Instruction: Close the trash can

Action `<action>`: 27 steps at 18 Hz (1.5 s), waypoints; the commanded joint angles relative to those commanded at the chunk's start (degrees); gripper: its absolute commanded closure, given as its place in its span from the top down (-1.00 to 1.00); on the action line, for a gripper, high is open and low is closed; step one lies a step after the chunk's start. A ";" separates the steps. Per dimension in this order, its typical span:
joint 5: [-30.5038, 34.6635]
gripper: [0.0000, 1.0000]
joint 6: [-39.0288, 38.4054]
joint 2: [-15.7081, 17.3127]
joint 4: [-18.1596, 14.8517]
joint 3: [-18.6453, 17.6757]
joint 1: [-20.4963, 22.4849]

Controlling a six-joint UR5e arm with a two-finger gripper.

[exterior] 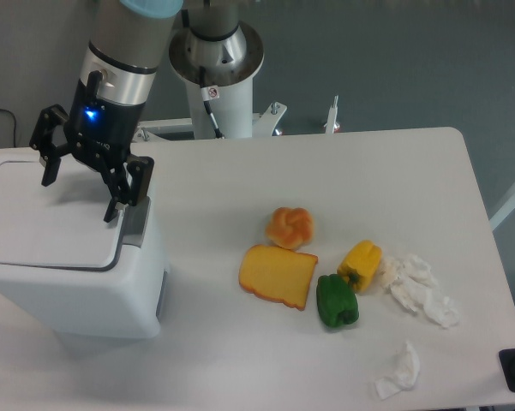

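Observation:
The trash can [77, 291] is a large white boxy bin at the table's left front. Its flat white lid [43, 218] lies down flat on top, and a grey latch tab [135, 224] sits at its right edge. My gripper [79, 195] hangs just above the lid's right part, open and empty. One finger [49, 167] is at the left and the other finger [116, 201] is close to the grey tab.
On the table to the right lie a bread roll [290, 227], a yellow bread slice [278, 275], a green pepper [337, 300], a yellow pepper [361, 265] and crumpled white tissues [420, 289]. The robot base [218, 77] stands behind the table.

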 joint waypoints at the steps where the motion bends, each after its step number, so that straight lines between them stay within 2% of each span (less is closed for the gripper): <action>1: 0.00 1.00 0.09 -0.17 0.00 -0.09 -0.09; 10: -0.09 1.00 0.00 -0.97 0.00 -0.09 0.52; 15: -0.35 1.00 0.09 -0.09 -0.09 0.61 2.10; 20: -0.09 1.00 0.53 2.81 -0.09 1.58 6.93; 27: 4.91 1.00 0.96 3.08 -0.26 2.63 13.44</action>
